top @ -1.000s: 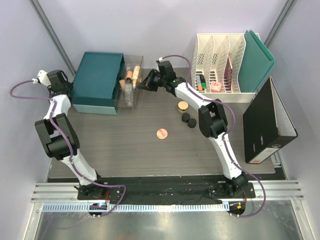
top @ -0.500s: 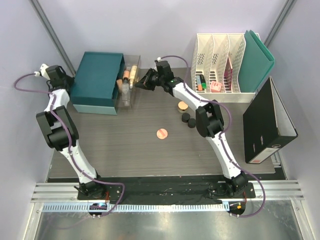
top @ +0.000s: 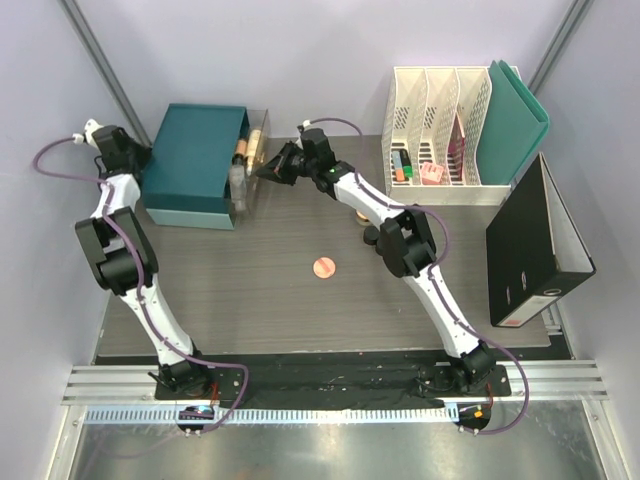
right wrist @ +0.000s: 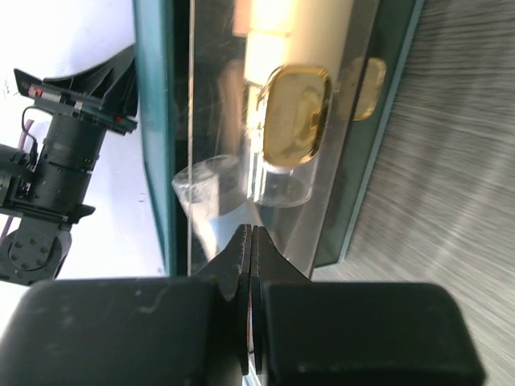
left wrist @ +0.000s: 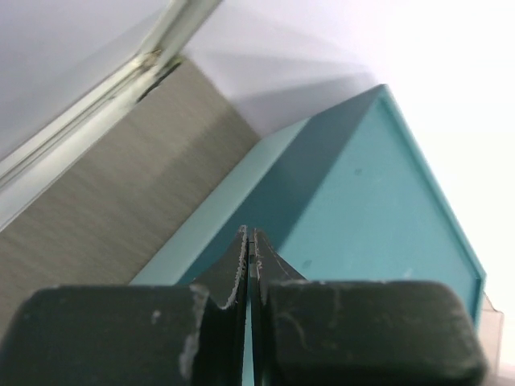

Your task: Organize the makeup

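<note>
The makeup is split. Peach and cream bottles [top: 243, 152] lie in a clear drawer [top: 255, 150] that sticks a little way out of the right side of a teal box [top: 195, 165]. My right gripper [top: 268, 171] is shut, its tips against the drawer's clear front. In the right wrist view the shut gripper [right wrist: 251, 235] points at a gold-capped cream bottle [right wrist: 298, 112] and a clear tube [right wrist: 278, 189] behind the clear wall. My left gripper [top: 140, 157] is shut against the box's left side [left wrist: 362, 209]. A round pink compact [top: 323, 266] lies mid-table. A tan jar [top: 360, 215] and black jars [top: 371, 236] sit partly under the right arm.
White file holders [top: 440, 140] with markers and a pink thing stand at the back right, a green folder [top: 520, 115] leaning beside them. A black binder [top: 535, 245] lies along the right edge. Walls close in on the left and at the back.
The right gripper has moved left and the clear drawer has slid further into the teal box. The left gripper has shifted back and closer to the box's left side.
</note>
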Robot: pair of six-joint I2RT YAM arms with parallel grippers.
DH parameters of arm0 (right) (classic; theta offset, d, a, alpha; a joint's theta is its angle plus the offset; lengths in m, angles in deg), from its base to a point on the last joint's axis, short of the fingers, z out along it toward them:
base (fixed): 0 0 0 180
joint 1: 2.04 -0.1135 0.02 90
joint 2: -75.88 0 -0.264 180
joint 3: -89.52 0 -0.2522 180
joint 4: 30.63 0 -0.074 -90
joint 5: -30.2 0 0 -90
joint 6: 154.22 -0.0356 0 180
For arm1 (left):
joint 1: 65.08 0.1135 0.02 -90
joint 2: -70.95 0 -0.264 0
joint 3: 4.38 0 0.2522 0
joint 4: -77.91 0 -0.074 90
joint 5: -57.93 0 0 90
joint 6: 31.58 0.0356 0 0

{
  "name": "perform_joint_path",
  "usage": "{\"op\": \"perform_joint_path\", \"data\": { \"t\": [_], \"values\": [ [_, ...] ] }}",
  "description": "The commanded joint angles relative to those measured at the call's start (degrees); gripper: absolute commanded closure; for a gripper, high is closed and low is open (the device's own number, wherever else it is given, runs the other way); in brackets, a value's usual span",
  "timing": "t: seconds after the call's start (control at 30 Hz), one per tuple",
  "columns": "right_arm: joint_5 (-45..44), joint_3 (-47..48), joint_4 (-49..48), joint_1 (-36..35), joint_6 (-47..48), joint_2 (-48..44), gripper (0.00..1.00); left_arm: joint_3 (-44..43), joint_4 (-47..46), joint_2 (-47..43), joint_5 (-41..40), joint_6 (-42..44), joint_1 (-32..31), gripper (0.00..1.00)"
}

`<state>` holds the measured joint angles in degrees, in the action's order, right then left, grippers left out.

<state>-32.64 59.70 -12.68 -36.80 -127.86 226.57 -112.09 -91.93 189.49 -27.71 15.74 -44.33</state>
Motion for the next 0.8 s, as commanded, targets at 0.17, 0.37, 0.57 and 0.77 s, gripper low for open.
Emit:
{"op": "perform_joint_path", "data": {
  "t": [0.17,0.37,0.57,0.77],
  "values": [
    [2.29,3.15,-10.25,-3.38,-5.35,0.83,0.99,-0.62,11.33,4.94,13.39,3.3,-10.73,1.0],
    [2.55,3.24,-12.36,-3.56,-6.94,1.27,0.99,-2.37,13.0,6.44,13.83,4.35,-13.63,1.0],
    [2.81,2.36,-12.89,-3.64,-6.85,1.0,0.99,-4.39,14.4,6.53,13.04,5.23,-13.81,1.0],
    [3.43,1.83,-13.33,-3.56,-7.03,0.57,0.99,1.72,5.73,1.09,8.92,1.65,-11.88,1.0]
  ]
}}
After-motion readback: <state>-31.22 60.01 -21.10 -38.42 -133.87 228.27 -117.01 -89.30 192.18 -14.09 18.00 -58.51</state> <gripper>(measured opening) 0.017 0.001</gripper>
